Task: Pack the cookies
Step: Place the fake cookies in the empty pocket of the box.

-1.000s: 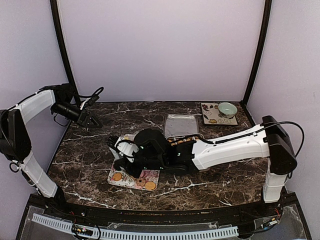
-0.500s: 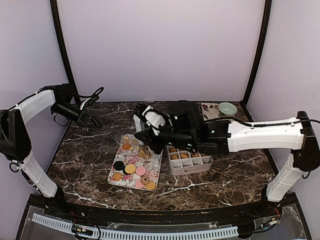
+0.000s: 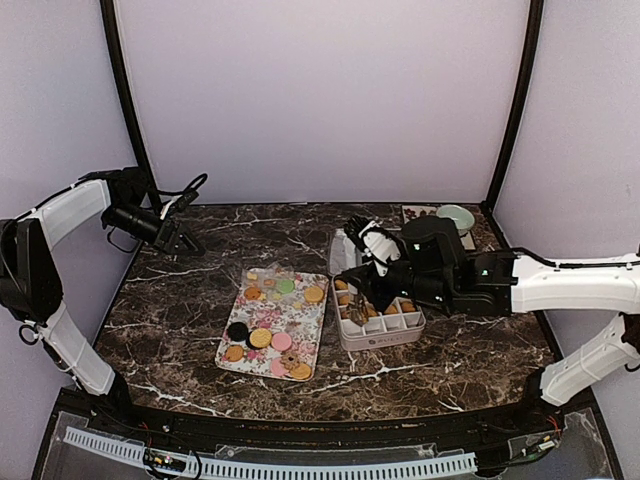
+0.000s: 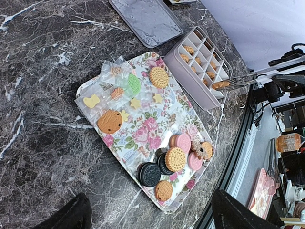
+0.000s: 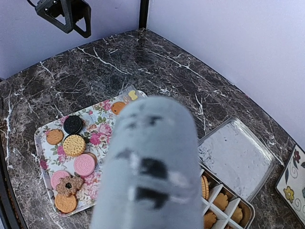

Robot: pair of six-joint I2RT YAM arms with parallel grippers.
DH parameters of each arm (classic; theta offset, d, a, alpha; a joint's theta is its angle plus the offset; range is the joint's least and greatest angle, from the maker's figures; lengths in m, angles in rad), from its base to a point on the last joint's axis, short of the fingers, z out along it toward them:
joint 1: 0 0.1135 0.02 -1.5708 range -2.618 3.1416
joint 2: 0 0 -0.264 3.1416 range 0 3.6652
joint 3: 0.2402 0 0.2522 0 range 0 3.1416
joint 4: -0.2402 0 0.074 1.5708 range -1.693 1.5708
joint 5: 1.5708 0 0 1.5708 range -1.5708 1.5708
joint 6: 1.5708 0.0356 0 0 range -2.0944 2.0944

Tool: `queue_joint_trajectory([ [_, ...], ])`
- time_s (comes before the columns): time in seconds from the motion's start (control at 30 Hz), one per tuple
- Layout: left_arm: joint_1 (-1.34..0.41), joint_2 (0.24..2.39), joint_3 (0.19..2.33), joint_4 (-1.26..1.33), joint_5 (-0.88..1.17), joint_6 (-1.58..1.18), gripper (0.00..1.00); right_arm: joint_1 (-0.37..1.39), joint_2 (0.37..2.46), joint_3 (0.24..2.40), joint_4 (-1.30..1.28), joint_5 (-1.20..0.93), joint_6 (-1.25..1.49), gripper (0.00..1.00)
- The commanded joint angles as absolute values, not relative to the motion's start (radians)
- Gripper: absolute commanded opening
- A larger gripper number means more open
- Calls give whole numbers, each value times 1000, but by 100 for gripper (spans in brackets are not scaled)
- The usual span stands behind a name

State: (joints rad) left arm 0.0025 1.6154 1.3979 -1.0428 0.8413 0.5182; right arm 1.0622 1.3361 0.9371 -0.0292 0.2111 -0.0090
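Observation:
The cookies lie scattered on a floral tray: round tan, pink, green and dark ones. More tan cookies fill a divided box to the tray's right. My right gripper is over that box, shut on metal tongs. The tongs' blurred grey handle hides the fingers. The tongs' tips pinch an orange cookie above the box's near end. My left gripper hangs open and empty at the far left, well away from the tray.
The box's metal lid lies flat behind the box. A green bowl stands on a patterned mat in the back right corner. Dark posts rise at both back corners.
My right arm has swung from over the tray rightward to over the divided box, carrying the tongs, so the whole tray now shows. The left arm has not moved.

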Motion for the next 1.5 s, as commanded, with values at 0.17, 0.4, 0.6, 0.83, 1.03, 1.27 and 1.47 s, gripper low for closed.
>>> queue_joint_trajectory([
  [0.17, 6, 1603, 1403, -1049, 867, 508, 89, 1055, 1288, 903, 15, 209, 45, 5],
  [0.4, 7, 1599, 1398, -1052, 862, 514, 89, 1056, 1275, 925, 22, 173, 55, 6],
  [0.6, 7, 1600, 1397, -1051, 862, 515, 90, 1057, 1269, 925, 19, 172, 60, 6],
  [0.83, 7, 1599, 1392, -1050, 864, 513, 89, 1057, 1278, 917, 42, 166, 67, 6],
  [1.03, 8, 1596, 1395, -1051, 863, 514, 89, 1056, 1288, 927, 68, 163, 70, 6],
  [1.27, 7, 1597, 1395, -1051, 863, 513, 90, 1057, 1302, 925, 82, 167, 69, 7],
  [1.47, 7, 1596, 1399, -1053, 863, 514, 89, 1057, 1316, 926, 85, 168, 70, 8],
])
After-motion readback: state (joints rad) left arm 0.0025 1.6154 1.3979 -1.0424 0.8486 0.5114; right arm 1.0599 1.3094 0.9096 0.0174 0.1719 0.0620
